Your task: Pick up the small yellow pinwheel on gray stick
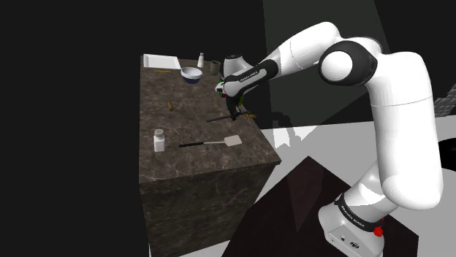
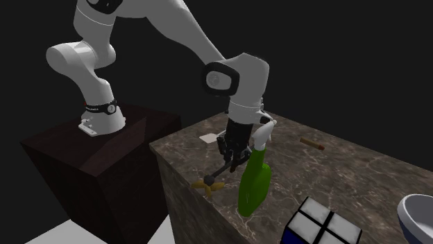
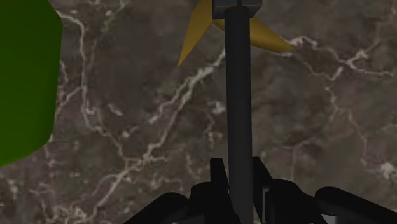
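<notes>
Clasping one yellow pinwheel (image 3: 238, 95), jaws beside one green bottle (image 2: 253, 181)

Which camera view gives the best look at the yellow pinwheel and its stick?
The wrist view: the pinwheel shows large, its dark stick clasped by the gripper, yellow blades beyond. The second exterior view shows it small at the table edge; the shoulder view, a yellow speck.

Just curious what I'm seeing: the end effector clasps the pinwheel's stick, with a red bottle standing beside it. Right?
No: the bottle is green, not red, as the second exterior view shows. The end effector does clasp the pinwheel by its stick, beside that bottle.
</notes>
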